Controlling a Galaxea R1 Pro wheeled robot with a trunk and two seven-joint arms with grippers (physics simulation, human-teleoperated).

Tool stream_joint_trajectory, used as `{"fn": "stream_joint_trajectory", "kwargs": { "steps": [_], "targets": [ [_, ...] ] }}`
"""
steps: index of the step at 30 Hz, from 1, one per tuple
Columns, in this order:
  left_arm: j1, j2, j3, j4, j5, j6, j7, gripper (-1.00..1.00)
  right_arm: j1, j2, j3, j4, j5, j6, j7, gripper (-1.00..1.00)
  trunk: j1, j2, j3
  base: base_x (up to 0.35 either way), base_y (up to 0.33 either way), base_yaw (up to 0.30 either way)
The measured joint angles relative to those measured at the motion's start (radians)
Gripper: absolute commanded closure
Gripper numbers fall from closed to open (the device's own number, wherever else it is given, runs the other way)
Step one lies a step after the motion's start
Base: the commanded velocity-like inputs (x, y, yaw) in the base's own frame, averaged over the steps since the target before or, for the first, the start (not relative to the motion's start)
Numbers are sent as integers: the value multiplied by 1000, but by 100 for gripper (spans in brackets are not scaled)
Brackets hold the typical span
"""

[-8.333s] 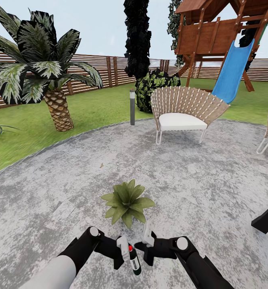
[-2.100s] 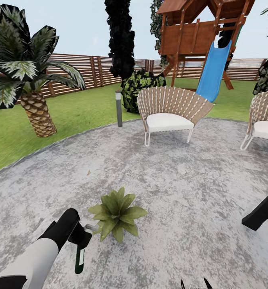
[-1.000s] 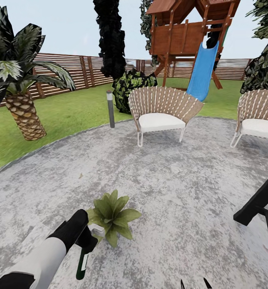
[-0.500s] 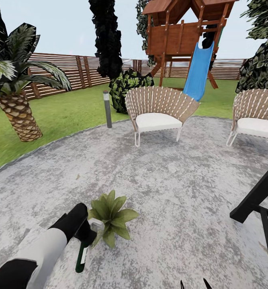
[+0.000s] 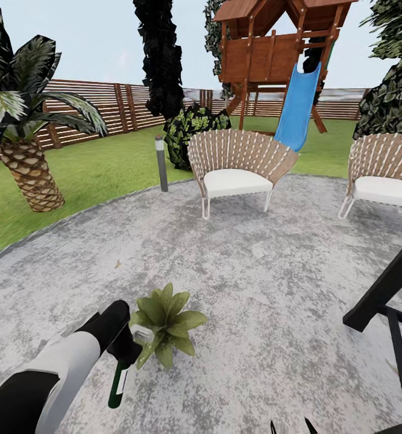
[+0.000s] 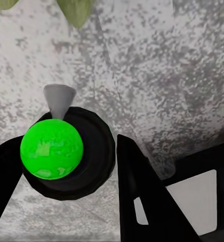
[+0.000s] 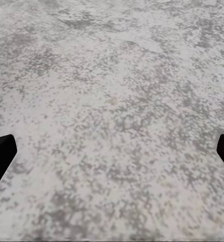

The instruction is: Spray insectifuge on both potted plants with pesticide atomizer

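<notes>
On the round grey patio of the garden, a potted plant (image 5: 164, 319), a low rosette of olive leaves, sits just in front of me. My left gripper (image 5: 127, 346) is shut on the pesticide atomizer (image 5: 117, 386), a dark green bottle that hangs down with its black top short of the plant's left leaves. In the left wrist view my left gripper (image 6: 66, 166) has black fingers on both sides of the atomizer (image 6: 89, 151). Its grey nozzle points toward leaf tips of the plant (image 6: 76, 7). My right gripper (image 5: 291, 427) is low at the frame's edge. In its wrist view the right gripper (image 7: 112, 151) is open over bare paving.
Two woven chairs (image 5: 234, 166) (image 5: 384, 175) stand at the patio's far side, with a grey bollard (image 5: 161, 163) at its rim. A black metal frame (image 5: 387, 301) juts in at the right. A palm (image 5: 29, 169), lawn, a bush (image 5: 191, 129) and a playset with a blue slide (image 5: 297, 108) lie beyond.
The camera has swung right over the last seconds. My right gripper let go of the atomizer and dropped low. My left gripper carried the atomizer toward the plant's left leaves.
</notes>
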Motion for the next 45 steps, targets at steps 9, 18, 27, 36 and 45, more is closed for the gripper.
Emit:
{"fn": "stream_joint_trajectory", "kwargs": {
  "steps": [9,18,27,36,45],
  "targets": [
    [0,-1,0,0,0,-2,0,100,0,1,0,0,0,-1,0,-100,0,0,0,-26,0,0],
    [0,-2,5,-2,0,1,0,100,0,8,0,0,0,-1,0,-100,0,0,0,-52,0,-2],
    [1,1,1,1,0,-1,0,100,0,9,0,0,0,-1,0,-100,0,0,1,-4,0,-88],
    [17,-8,2,0,2,-2,0,100,0,9,0,0,0,-1,0,-100,0,0,1,0,0,-1],
    [13,-48,1,-2,9,5,2,100,0,8,0,0,1,-1,1,-100,-1,0,1,0,0,0]
  ]
}}
